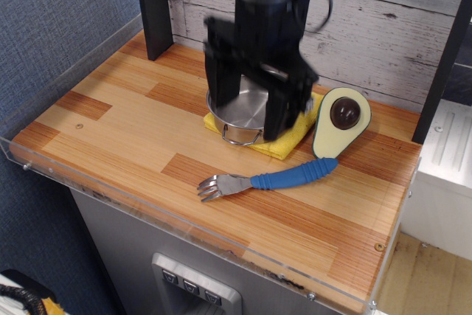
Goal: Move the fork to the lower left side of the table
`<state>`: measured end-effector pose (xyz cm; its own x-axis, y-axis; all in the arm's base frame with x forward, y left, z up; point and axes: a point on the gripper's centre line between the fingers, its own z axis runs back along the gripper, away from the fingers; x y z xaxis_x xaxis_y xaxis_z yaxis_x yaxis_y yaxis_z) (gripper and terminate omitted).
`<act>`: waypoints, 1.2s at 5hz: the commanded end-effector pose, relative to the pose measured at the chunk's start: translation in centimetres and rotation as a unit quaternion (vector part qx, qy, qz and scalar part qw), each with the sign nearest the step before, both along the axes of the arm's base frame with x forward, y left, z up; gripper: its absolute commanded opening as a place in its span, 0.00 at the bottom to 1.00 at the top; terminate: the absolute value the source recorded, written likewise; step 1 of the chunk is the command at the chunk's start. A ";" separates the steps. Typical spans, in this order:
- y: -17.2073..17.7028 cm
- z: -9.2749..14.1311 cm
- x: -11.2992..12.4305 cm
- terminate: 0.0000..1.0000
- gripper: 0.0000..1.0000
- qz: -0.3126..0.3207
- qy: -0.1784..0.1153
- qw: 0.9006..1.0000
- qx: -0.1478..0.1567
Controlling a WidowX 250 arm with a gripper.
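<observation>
The fork (269,179) lies flat near the front middle of the wooden table (110,130), its silver tines pointing left and its ribbed blue handle reaching right toward the avocado. My black gripper (249,119) hangs open and empty above the pot, just behind the fork and not touching it. Its two fingers (220,94) point down and stand wide apart. The gripper is slightly blurred by motion.
A steel pot (247,117) sits on a yellow cloth (291,142) behind the fork, partly hidden by the gripper. A toy avocado half (341,121) lies to the right. A clear acrylic rim (88,182) edges the table. A black post (153,5) stands at the back left.
</observation>
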<state>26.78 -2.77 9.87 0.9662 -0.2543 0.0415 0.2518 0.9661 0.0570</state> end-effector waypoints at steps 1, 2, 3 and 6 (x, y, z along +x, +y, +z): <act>-1.8 -3.4 1.5 0.00 1.00 -0.036 -0.007 0.999 -0.023; -2.3 -4.2 1.7 0.00 1.00 -0.055 -0.026 0.998 -0.023; -2.6 -5.2 2.0 0.00 1.00 -0.096 -0.066 0.993 -0.004; -2.3 -8.1 3.4 0.00 1.00 -0.128 -0.081 0.987 -0.047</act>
<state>29.59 -5.07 0.86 0.8583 -0.4747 0.1949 0.4816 0.8763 0.0131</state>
